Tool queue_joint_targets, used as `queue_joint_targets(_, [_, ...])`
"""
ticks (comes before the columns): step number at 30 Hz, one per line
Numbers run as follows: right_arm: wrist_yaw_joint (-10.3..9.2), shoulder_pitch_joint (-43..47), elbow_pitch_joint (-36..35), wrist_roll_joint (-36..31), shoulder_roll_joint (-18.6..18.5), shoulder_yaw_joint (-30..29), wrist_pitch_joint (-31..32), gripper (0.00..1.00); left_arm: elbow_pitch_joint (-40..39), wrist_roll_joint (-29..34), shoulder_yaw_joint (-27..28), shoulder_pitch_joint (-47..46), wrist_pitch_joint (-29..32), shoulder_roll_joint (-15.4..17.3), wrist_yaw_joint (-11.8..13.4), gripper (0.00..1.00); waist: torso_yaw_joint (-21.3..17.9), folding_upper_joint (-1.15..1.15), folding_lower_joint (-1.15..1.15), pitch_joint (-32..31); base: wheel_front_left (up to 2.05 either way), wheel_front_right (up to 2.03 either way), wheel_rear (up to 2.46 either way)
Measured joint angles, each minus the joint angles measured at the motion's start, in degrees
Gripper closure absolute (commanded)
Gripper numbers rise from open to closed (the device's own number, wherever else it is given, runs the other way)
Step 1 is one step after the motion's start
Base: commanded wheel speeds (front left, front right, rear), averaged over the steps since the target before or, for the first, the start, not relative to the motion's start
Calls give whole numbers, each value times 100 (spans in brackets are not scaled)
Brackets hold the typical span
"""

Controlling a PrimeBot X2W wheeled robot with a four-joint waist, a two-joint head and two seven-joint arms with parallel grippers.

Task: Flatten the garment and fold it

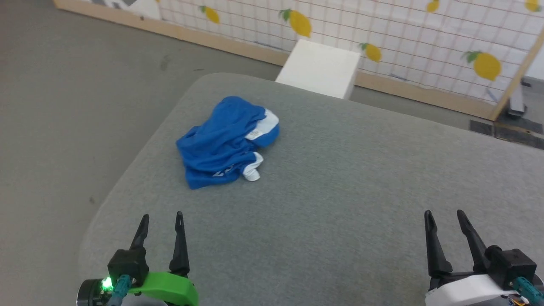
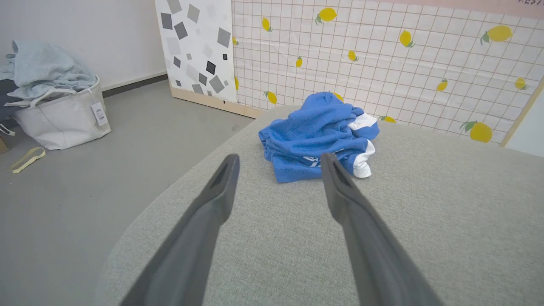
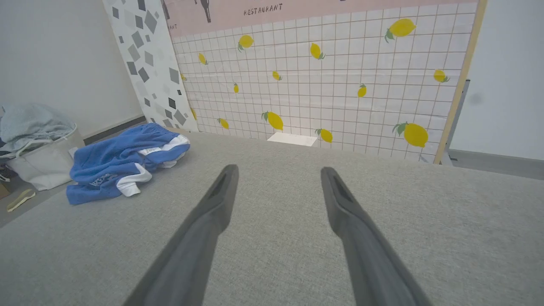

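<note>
The garment (image 1: 225, 142) lies crumpled in a heap on the grey padded table (image 1: 340, 191), toward its far left corner. It is bright blue with white trim and a small white label. My left gripper (image 1: 162, 217) hovers open near the table's front left edge, well short of the garment (image 2: 316, 136), which lies straight ahead of its fingers. My right gripper (image 1: 443, 214) stands open at the front right with nothing between its fingers. In the right wrist view the garment (image 3: 123, 163) sits far to the left of that gripper (image 3: 278, 170).
A white box (image 1: 318, 68) stands on the floor beyond the table's far edge, before a lemon-print panel (image 1: 403, 34). On the floor to the left stands a white bag (image 2: 59, 114) heaped with pale cloth. Grey floor (image 1: 63, 106) surrounds the table.
</note>
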Motion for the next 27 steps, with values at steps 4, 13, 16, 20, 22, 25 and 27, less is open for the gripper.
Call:
queue_joint_targets(4, [0, 1, 15, 0, 0, 55, 0, 0, -4, -24, 1, 43, 0, 2, 7, 0, 273, 0, 0, 0, 0, 0, 0])
queue_joint_targets(13, [0, 1, 57, 5, 1, 134, 0, 0, -7, -87, 4, 116, 0, 7, 20, 0, 713, 0, 0, -19, 0, 0, 0])
queue_joint_targets(16, [0, 1, 63, 8, 1, 160, 0, 0, -8, -88, 10, 147, 0, 7, 22, 0, 733, 0, 0, -51, 0, 0, 0])
queue_joint_targets(20, [0, 3, 65, 8, 2, 200, 0, 0, -1, -113, 29, 149, 0, 10, 22, 0, 680, 0, 0, -70, 0, 0, 0])
queue_joint_targets(22, [0, 4, 63, 7, 1, 212, 0, 0, 4, -152, 34, 132, 0, 10, 19, 0, 633, 0, 0, -67, 0, 0, 0])
queue_joint_targets(25, [0, 4, 51, 3, 1, 208, 0, 0, 45, -203, 40, -15, 0, 15, -23, 0, 556, 0, 0, -33, 0, 0, 0])
queue_joint_targets(27, [0, 3, 30, -8, 1, 203, 0, 0, 145, -214, 37, -271, -1, 42, -90, 0, 508, 0, 0, 10, 0, 0, 0])
